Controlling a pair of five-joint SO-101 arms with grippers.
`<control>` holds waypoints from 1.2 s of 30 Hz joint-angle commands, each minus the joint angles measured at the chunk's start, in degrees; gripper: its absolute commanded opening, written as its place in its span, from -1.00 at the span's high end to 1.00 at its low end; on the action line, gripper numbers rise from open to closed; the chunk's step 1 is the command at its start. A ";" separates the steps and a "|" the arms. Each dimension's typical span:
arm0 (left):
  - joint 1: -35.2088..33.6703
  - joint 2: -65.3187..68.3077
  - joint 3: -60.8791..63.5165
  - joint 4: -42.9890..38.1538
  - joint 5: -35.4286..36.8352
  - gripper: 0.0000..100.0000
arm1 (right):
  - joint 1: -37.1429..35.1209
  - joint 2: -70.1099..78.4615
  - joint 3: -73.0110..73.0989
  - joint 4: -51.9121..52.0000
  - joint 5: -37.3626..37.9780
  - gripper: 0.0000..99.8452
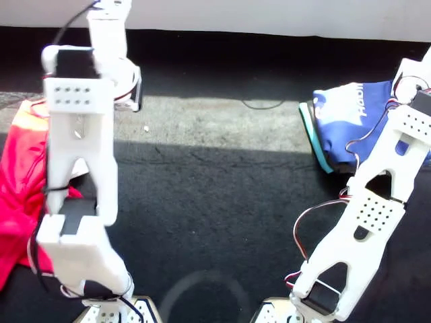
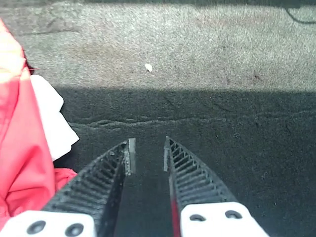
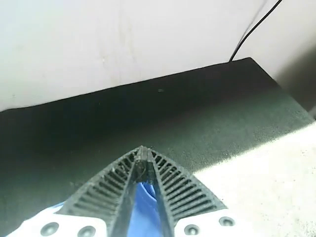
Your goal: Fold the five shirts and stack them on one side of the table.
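The dark felt table [image 1: 215, 202] before me has a sunlit band across its far part. A crumpled red shirt [image 1: 17, 175] lies at my left, a white cloth [image 2: 49, 118] touching it, a blue shirt [image 1: 343, 118] lies far right, and a small white speck [image 1: 146, 128] sits in the sun

crumpled red shirt [image 1: 20, 182], blue shirt [image 1: 350, 121] opposite

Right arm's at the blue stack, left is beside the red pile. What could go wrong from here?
1. The right gripper is shut, with blue fabric showing between its fingers. If the folded blue shirt is caught, pulling away may drag the fold open.
2. The crumpled red shirt lies bunched beside the left arm. The open left gripper, now over the bare black mat, may pinch several layers at once.
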 commanded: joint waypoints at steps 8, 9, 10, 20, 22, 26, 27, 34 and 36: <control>-11.21 -24.40 9.63 0.00 0.00 0.77 | -0.84 12.35 -3.38 -16.75 -0.44 0.98; -12.18 -26.07 10.95 0.00 -0.88 0.77 | -0.57 13.93 -3.30 -18.51 -0.44 0.98; -13.05 -27.82 12.35 0.00 -2.55 0.77 | -0.40 15.34 -3.30 -19.65 -0.44 0.98; -18.51 -35.12 25.54 -0.09 -8.88 0.77 | 3.82 12.53 -3.82 -20.18 -0.88 0.98; -18.51 -35.12 28.62 -0.09 -8.88 0.77 | 4.35 9.63 -3.82 -20.18 -0.88 0.98; -18.51 -35.38 33.54 -0.18 -8.79 0.77 | 5.32 2.86 -3.82 -18.07 -0.88 0.98; -18.51 -35.47 34.33 -0.18 -8.79 0.77 | 5.49 1.10 -3.82 -17.27 -0.88 0.98; -18.51 -35.47 36.00 -0.18 -8.53 0.77 | 8.13 -13.23 -3.82 -1.19 -12.84 0.98; -18.33 -35.47 35.82 -0.18 -8.53 0.77 | 7.25 -18.15 -3.82 8.04 -14.59 0.98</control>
